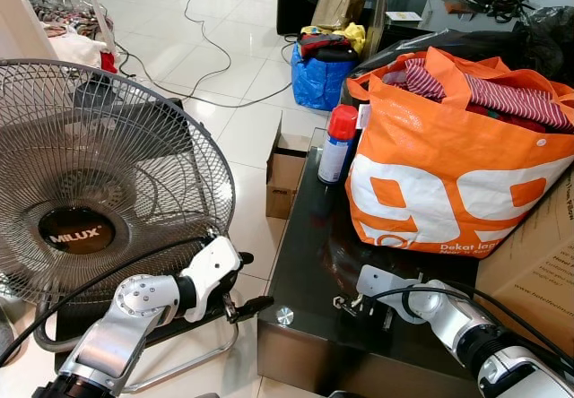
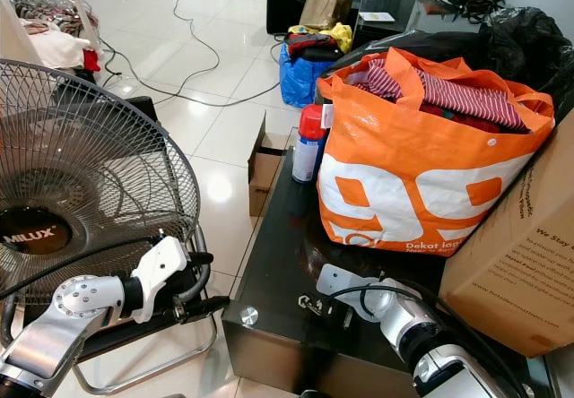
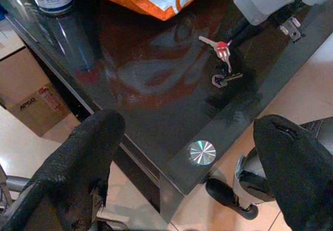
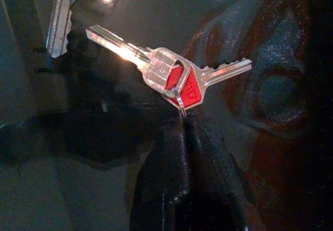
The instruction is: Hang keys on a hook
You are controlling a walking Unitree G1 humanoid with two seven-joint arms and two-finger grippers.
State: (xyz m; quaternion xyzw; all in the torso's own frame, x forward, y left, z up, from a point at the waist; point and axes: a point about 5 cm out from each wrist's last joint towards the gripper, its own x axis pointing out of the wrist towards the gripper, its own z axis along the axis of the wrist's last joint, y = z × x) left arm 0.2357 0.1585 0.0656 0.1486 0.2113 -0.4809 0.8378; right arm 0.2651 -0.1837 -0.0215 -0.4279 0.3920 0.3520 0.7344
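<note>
Silver keys (image 4: 171,80) pinched at right hand's (image 4: 182,117) fingertips.

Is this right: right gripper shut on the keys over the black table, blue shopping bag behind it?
Not quite: the shopping bag is orange, not blue, as the left eye view shows. The rest holds: the right gripper is shut on the keys over the black table, with the bag behind it.

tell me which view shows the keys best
The right wrist view: the keys sit close up, silver blades and red tag clear, with the right gripper shut on their ring. The left wrist view shows them small on the black table; the eye views show tiny glints.
</note>
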